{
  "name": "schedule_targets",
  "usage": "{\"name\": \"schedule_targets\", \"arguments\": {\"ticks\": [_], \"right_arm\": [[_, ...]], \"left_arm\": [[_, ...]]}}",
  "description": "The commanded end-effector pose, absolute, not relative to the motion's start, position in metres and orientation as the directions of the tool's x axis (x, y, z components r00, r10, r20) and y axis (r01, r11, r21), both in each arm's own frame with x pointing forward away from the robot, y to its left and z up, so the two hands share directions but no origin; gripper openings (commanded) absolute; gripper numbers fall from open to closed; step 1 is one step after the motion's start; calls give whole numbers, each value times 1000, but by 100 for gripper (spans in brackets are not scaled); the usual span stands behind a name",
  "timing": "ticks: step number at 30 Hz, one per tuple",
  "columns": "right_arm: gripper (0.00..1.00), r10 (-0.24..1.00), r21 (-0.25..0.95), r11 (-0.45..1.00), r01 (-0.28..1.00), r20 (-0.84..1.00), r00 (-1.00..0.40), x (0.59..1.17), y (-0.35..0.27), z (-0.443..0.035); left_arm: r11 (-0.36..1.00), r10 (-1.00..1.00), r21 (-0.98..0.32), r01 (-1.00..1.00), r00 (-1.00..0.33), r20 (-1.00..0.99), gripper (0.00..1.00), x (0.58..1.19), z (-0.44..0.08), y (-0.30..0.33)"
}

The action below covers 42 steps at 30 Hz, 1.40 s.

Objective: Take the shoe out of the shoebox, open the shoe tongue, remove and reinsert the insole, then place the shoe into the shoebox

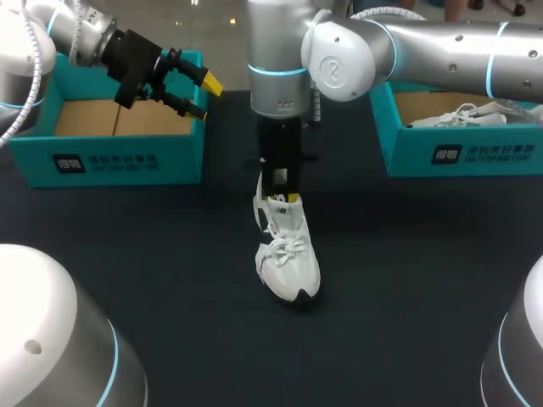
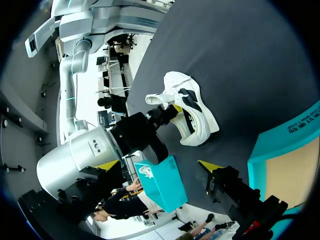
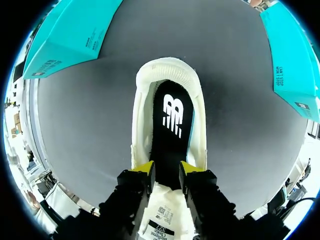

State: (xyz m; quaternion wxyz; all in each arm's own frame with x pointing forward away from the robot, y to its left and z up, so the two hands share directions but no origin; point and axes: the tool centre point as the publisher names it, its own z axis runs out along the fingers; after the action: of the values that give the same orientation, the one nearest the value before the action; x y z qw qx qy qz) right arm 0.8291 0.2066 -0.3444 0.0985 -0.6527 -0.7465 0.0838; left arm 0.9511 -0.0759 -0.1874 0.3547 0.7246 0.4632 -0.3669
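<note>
A white shoe (image 1: pixel 288 254) stands on the dark table at the middle, toe toward the near edge. My right gripper (image 1: pixel 282 197) comes straight down onto its opening. In the right wrist view the black insole (image 3: pixel 172 120) lies flat inside the shoe (image 3: pixel 142 100). The right gripper (image 3: pixel 167 169) stands open, its yellow tips a little apart over the insole near the tongue (image 3: pixel 162 212). My left gripper (image 1: pixel 191 93) hangs open and empty above the left shoebox (image 1: pixel 110 157). The left wrist view shows the shoe (image 2: pixel 200 117) on the table ahead, with several yellow fingertips (image 2: pixel 206 165) in view.
A teal shoebox stands at the back left, cardboard inside. A second teal shoebox (image 1: pixel 462 153) at the back right holds another white shoe (image 1: pixel 462 114). My right arm crosses above that box. Dark tabletop lies around the shoe.
</note>
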Motion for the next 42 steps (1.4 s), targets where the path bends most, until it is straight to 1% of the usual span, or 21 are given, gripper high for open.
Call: {"name": "schedule_targets", "arguments": {"ticks": [1,30,35,42], "right_arm": [[100,992,-251,130,959,36,-124,828,207,-343],[100,994,-285,106,953,21,-104,809,204,-331],[100,995,-298,101,949,15,-101,799,206,-325],[100,998,-277,57,959,-7,-61,781,210,-310]], "left_arm": [[-320,413,174,931,303,-859,100,951,-187,-76],[-320,413,174,931,303,-859,100,951,-187,-76],[-320,413,174,931,303,-859,100,951,-187,-76],[-320,413,174,931,303,-859,100,951,-187,-76]]}}
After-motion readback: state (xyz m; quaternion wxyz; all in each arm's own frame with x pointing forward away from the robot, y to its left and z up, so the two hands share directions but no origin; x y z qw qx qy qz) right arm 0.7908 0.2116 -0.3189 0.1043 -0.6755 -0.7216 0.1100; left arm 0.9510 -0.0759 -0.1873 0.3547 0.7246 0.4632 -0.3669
